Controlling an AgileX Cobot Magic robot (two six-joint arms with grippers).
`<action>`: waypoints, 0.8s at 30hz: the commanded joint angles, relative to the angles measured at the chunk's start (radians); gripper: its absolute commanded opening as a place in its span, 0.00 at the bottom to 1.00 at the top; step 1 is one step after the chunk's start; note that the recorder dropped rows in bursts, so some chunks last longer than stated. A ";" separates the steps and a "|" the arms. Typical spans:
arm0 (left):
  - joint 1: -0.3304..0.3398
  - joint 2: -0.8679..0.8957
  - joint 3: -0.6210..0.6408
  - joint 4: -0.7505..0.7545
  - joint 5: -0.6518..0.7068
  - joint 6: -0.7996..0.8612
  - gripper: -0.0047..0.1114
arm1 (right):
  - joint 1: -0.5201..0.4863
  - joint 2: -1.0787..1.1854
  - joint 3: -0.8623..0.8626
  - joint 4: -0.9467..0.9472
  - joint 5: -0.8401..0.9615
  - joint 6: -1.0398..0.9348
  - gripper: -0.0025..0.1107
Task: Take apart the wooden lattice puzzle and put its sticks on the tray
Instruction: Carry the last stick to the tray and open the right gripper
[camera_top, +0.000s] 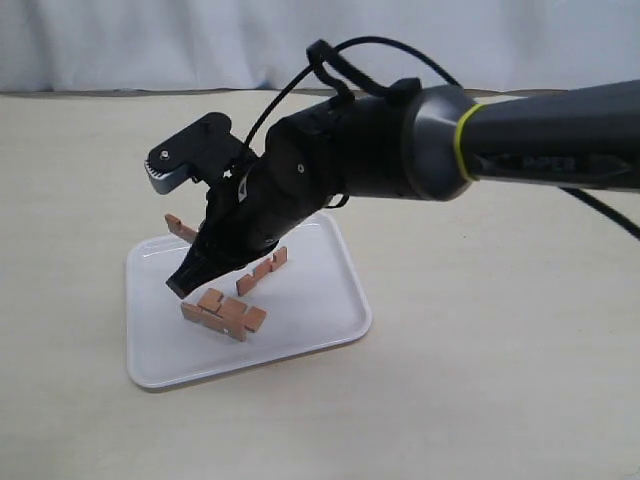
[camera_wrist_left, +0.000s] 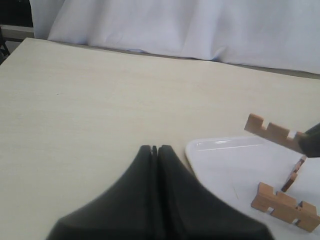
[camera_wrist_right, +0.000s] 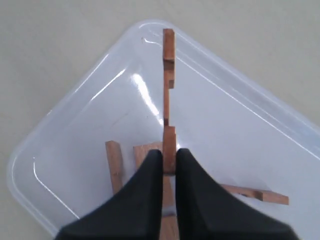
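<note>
Reddish wooden stick (camera_wrist_right: 169, 75) is pinched at one end by the right end effector (camera_wrist_right: 169, 159); its long axis runs straight out from it, above the tray (camera_wrist_right: 90, 115); the left end effector (camera_wrist_left: 154, 149), pressed together and empty, is farther, beside the tray over the counter (camera_wrist_left: 75, 110).

Held stick (camera_top: 181, 227): in the exterior view only one end shows, at 10 o'clock of the tray (camera_top: 320, 305); the rest is behind the right gripper (camera_wrist_right: 169, 152).
Tray: far rim behind the arm (camera_top: 520, 150); cropped in both wrist views.
Wooden cluster (camera_top: 225, 313): piece count unclear.
Left gripper (camera_wrist_left: 155, 150): base cropped by picture edge.
</note>
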 joint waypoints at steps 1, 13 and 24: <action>-0.001 -0.001 0.002 -0.006 -0.010 -0.003 0.04 | -0.002 0.054 0.000 0.017 -0.066 -0.018 0.06; -0.001 -0.001 0.002 -0.006 -0.010 -0.003 0.04 | -0.002 0.132 -0.002 0.016 -0.155 -0.011 0.30; -0.001 -0.001 0.002 -0.006 -0.010 -0.003 0.04 | -0.002 0.003 -0.090 0.016 0.067 -0.011 0.48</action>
